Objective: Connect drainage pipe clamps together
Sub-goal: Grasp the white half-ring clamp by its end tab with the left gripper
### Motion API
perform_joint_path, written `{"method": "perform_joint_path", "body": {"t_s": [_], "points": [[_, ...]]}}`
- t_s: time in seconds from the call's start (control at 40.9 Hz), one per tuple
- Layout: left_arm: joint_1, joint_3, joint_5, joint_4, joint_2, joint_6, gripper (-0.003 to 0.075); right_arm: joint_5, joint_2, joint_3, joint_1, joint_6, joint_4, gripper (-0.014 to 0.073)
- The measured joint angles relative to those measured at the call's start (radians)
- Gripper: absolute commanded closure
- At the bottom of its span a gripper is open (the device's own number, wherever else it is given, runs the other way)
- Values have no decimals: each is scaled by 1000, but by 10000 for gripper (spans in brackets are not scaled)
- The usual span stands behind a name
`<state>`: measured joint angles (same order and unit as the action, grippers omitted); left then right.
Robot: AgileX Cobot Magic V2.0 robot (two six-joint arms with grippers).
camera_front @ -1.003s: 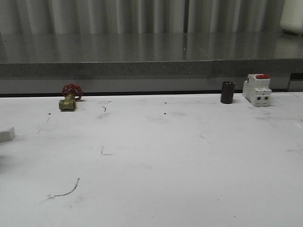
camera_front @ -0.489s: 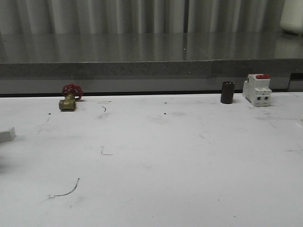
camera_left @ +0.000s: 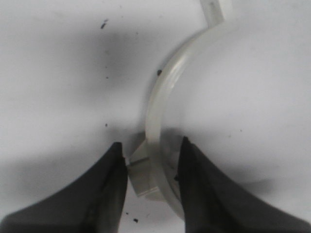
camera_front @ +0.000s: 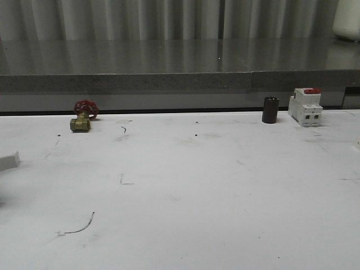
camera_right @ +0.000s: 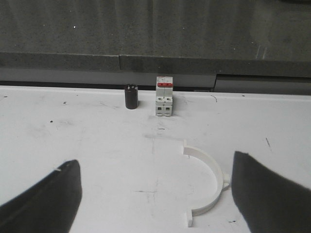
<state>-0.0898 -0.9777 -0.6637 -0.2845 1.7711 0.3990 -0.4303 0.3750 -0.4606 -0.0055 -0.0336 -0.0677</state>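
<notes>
In the left wrist view one white drainage pipe clamp (camera_left: 156, 104) lies on the white table, its curved band running between my fingers. My left gripper (camera_left: 150, 148) is closing on it at the small outer tab (camera_left: 141, 172), one dark finger (camera_left: 109, 189) beside the tab and the other on the band's inner side. A flat white end of this clamp (camera_front: 8, 161) pokes in at the left edge of the front view. The second drainage pipe clamp (camera_right: 210, 178) lies flat in the right wrist view. My right gripper (camera_right: 155, 162) hangs wide open above it, holding nothing.
Along the table's back edge stand a brass valve with a red handwheel (camera_front: 83, 116), a black cylinder (camera_front: 270, 110) and a white breaker with a red top (camera_front: 305, 107). A grey ledge (camera_front: 180, 81) rises behind them. Pen marks streak the table (camera_front: 185, 185).
The white clamp end at the left edge of the front view has crept slightly to the right and up. Everything else stays still.
</notes>
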Motion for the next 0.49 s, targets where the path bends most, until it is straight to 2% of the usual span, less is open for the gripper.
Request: {"method": "perform_joint_path", "body": {"t_s": [0.147, 0.391, 0.489], "points": [[0, 0, 0, 0, 0, 2, 690, 0, 0, 0, 0, 0, 0, -49], [24, -67, -55, 0, -2, 0, 692, -2, 0, 0, 0, 0, 0, -49], [69, -139, -111, 14, -15, -64, 692, -2, 0, 0, 0, 0, 0, -49]]}}
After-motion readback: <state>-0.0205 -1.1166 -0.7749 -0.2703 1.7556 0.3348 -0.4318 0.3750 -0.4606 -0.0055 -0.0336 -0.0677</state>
